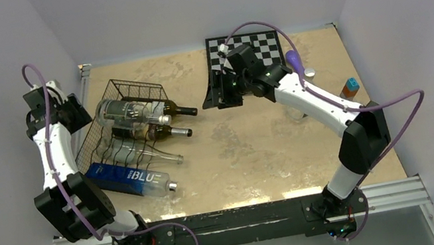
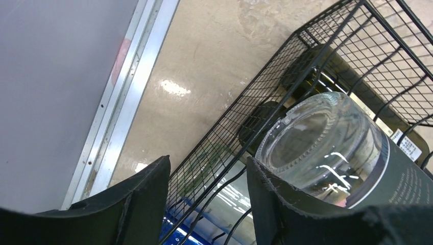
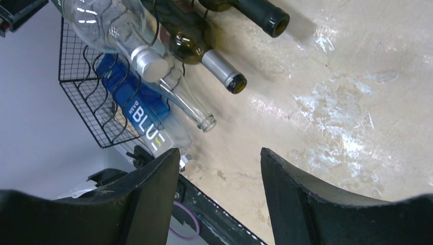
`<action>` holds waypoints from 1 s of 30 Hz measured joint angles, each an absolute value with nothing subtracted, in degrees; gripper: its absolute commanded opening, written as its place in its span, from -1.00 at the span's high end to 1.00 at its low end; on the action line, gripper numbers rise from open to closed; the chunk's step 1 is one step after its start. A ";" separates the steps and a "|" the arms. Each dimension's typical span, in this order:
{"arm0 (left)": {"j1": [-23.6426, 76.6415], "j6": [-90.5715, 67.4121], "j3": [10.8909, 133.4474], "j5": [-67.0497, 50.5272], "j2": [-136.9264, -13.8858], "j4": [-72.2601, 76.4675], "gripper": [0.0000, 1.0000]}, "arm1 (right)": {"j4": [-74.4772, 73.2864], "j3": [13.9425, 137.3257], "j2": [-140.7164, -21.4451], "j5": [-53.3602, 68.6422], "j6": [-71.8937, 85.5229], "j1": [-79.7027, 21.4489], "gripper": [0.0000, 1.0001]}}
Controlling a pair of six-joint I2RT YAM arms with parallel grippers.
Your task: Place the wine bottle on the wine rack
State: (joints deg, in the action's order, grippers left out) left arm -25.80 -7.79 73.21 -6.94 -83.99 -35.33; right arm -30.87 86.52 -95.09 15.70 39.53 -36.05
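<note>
The black wire wine rack (image 1: 103, 139) stands at the left of the table and holds several bottles with their necks pointing right. A clear bottle with a dark label (image 1: 128, 113) lies on top of them; its round base (image 2: 327, 148) shows in the left wrist view. A blue bottle marked BLUE (image 1: 133, 176) lies in the rack at its near end, and shows in the right wrist view (image 3: 145, 120). My left gripper (image 1: 74, 112) (image 2: 208, 168) is open and empty, its jaws just outside the rack's left side. My right gripper (image 1: 223, 94) (image 3: 219, 158) is open and empty over bare table.
A black-and-white chessboard (image 1: 258, 48) lies at the back, partly under the right arm. A purple object (image 1: 291, 55), a white cap (image 1: 309, 72) and a small orange and blue item (image 1: 349, 87) sit at the right. Walls enclose the table on three sides.
</note>
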 measured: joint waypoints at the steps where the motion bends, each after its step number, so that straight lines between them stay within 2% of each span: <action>1: -25.80 -6.90 73.08 -7.53 -84.01 -35.18 -0.15 | -30.87 85.54 -94.28 16.05 39.35 -35.86 -0.27; 11: -25.80 -1.78 72.29 -16.01 -84.79 -33.67 0.30 | -30.17 83.50 -91.48 18.15 38.37 -33.98 -0.28; 16: -25.80 0.25 71.99 -15.62 -87.11 -33.10 0.28 | -30.20 82.89 -91.48 19.00 38.22 -32.82 -0.28; 20: -25.58 2.22 69.43 -15.62 -85.84 -30.24 0.36 | -30.20 82.89 -91.53 19.05 38.04 -32.25 -0.28; 24: -25.56 2.90 68.45 -16.86 -85.71 -29.19 0.59 | -30.20 82.89 -91.55 19.09 38.04 -32.18 -0.27; 28: -25.39 3.29 68.34 -18.28 -85.82 -28.64 1.00 | -30.20 82.89 -91.55 19.20 38.04 -32.18 -0.27; 30: -25.19 4.21 68.34 -18.68 -85.86 -28.42 1.00 | -30.22 82.89 -91.55 19.20 38.04 -32.18 -0.27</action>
State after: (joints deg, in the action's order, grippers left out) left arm -25.19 4.21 68.34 -18.68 -85.86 -28.42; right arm -30.22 82.89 -91.55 19.20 38.04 -32.18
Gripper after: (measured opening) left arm 0.066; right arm 0.636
